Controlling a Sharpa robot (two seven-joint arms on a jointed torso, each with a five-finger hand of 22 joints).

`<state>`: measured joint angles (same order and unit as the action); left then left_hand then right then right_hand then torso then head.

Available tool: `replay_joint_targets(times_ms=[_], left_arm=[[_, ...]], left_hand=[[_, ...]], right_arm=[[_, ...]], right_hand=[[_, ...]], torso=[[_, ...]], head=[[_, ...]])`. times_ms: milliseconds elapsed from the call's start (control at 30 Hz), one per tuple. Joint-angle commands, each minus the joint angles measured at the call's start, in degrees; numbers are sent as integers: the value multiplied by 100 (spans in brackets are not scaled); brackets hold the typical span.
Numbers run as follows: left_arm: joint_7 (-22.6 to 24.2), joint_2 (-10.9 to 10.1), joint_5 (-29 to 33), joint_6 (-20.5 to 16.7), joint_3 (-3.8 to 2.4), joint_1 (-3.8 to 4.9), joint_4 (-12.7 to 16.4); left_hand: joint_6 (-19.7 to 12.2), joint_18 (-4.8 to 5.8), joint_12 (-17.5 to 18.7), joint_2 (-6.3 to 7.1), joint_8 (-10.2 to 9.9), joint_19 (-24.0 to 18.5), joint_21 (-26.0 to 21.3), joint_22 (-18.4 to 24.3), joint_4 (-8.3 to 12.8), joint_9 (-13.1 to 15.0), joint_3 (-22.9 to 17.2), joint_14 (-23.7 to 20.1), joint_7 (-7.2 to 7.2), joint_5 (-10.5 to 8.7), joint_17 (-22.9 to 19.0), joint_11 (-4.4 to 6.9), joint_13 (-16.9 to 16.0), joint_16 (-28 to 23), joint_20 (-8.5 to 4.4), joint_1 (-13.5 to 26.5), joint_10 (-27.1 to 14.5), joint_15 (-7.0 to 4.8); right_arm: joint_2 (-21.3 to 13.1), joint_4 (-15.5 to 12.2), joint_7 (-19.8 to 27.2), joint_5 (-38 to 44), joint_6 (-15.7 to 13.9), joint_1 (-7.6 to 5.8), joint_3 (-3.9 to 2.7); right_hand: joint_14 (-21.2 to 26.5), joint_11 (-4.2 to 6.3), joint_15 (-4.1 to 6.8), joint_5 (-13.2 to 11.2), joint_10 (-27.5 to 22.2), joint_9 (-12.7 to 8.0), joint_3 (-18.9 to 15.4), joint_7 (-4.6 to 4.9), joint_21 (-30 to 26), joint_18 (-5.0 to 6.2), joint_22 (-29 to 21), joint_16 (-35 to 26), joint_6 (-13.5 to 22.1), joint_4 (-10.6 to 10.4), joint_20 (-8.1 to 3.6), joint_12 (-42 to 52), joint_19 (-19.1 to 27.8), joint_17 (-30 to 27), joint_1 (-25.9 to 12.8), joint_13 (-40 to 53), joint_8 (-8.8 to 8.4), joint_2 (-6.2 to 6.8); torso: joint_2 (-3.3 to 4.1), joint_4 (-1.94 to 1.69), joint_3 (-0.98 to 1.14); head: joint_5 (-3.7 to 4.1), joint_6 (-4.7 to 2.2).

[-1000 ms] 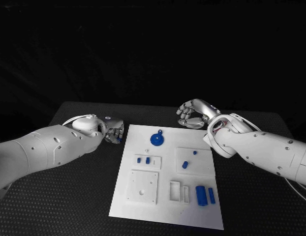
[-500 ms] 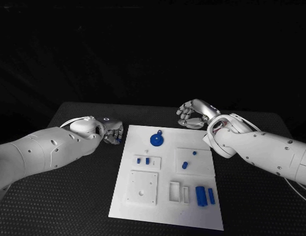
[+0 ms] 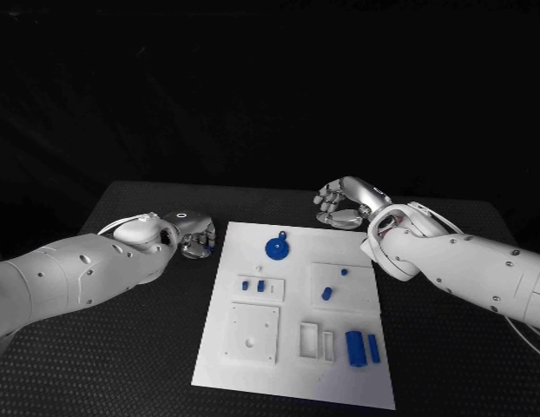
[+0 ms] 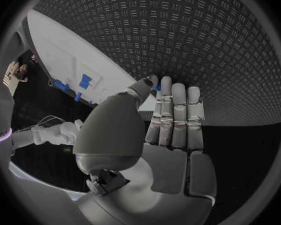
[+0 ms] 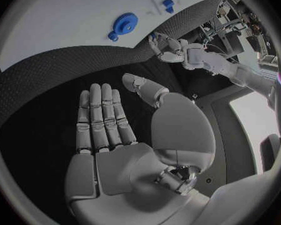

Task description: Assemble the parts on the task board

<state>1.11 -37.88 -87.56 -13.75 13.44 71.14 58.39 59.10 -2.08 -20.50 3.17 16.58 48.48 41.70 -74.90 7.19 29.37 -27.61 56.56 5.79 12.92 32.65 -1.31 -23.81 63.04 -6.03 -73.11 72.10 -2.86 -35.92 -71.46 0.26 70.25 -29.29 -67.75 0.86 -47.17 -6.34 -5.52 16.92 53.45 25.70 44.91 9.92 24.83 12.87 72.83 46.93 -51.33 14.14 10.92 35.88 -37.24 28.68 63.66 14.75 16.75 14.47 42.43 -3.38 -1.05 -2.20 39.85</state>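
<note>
Head view: the white task board [image 3: 298,347] lies lengthwise in the middle of the black table [image 3: 95,365], from the frame's centre down toward the lower edge. Near the board's upper end sits a blue round disc with a small tab [image 3: 278,247]. Below it on the left are two small blue pieces [image 3: 253,284] in a shallow raised block, and to the right two more blue pieces [image 3: 334,282] on a square plate. Lower left is a white square plate with holes [image 3: 253,330]; lower right, two blue bars [image 3: 363,346] lie side by side just beside a white slotted holder [image 3: 317,339]. The left hand [image 3: 193,234] is left of the board's upper corner, off the board, fingers gathered and a small blue piece seen in them. The right hand [image 3: 341,201] is beyond the board's upper right corner, over the table, fingers curled loosely with nothing in them.

Left wrist view: the left hand [image 4: 168,135] has its fingers straight and close together, thumb alongside, holding a small blue piece between thumb and forefinger. The task board [image 4: 72,60] curves through the upper left, with small blue pieces [image 4: 84,81] on it.

Right wrist view: the right hand [image 5: 109,135] is flat and open, fingers extended together, thumb apart, empty. The blue disc [image 5: 124,24] lies on the task board [image 5: 59,20] at the top; the left hand [image 5: 168,47] shows at upper right.
</note>
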Motion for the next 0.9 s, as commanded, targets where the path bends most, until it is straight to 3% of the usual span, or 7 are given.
replay_joint_targets(times_ms=[33, 200, 633, 733, 900], left_arm=[[-14, -69, 244, -120, 18, -25, 36], [19, -126, 380, -204, 17, -25, 102], [259, -338, 1107, -704, -26, -18, 306], [418, -365, 1664, -766, -29, -17, 337], [770, -411, 3230, -752, -29, -17, 386]], left_hand=[[70, 80, 161, -39, 92, 46, 34, -125, 241, 74, -201, 49, -1, 9, -9, -8, -23, -27, -240, 260, 75, -2], [60, 75, 322, -68, 103, 69, 55, -125, 393, 93, -344, 66, 0, 15, -13, -26, -36, -25, -246, 431, 108, -8], [48, 63, 495, -92, 116, 123, 85, -122, 478, 115, -452, 120, 3, 40, -17, -57, -33, -22, -264, 540, 126, -30], [51, 63, 520, -100, 120, 127, 86, -121, 483, 119, -465, 122, 2, 44, -20, -60, -32, -27, -265, 555, 131, -31], [52, 65, 542, -118, 124, 123, 86, -122, 497, 125, -481, 119, 0, 41, -23, -59, -34, -33, -264, 569, 147, -30]], right_arm=[[-5, -11, 60, -9, 43, -1, -2], [-6, -9, 63, -13, 39, -1, -2], [-10, -6, 69, -19, 41, -1, -2], [-10, -3, 71, -19, 42, -1, -2], [-17, 6, 70, -22, 43, -1, -2]], right_hand=[[24, -2, -35, 30, 48, -9, -31, -4, -33, -101, 7, -20, 37, 1, 20, -39, 30, -10, 21, -11, 16, -21], [25, -2, -36, 29, 48, -9, -32, -4, -35, -101, 8, -20, 37, 1, 20, -39, 31, -11, 22, -13, 17, -21], [28, -2, -37, 28, 49, -11, -35, -3, -42, -101, 11, -20, 39, 2, 21, -39, 31, -14, 24, -21, 17, -24], [29, -2, -37, 28, 49, -12, -36, -3, -44, -101, 12, -19, 39, 3, 21, -39, 31, -15, 25, -23, 17, -25], [29, -3, -37, 28, 49, -12, -37, -3, -46, -101, 13, -19, 39, 3, 21, -39, 31, -16, 26, -26, 17, -26]], torso=[[-1, 1, 1], [3, 5, 2], [1, 6, 6], [4, 10, 5], [5, 10, 8]], head=[[-8, -2], [-17, -5], [-25, -9], [-25, -13], [-15, -20]])
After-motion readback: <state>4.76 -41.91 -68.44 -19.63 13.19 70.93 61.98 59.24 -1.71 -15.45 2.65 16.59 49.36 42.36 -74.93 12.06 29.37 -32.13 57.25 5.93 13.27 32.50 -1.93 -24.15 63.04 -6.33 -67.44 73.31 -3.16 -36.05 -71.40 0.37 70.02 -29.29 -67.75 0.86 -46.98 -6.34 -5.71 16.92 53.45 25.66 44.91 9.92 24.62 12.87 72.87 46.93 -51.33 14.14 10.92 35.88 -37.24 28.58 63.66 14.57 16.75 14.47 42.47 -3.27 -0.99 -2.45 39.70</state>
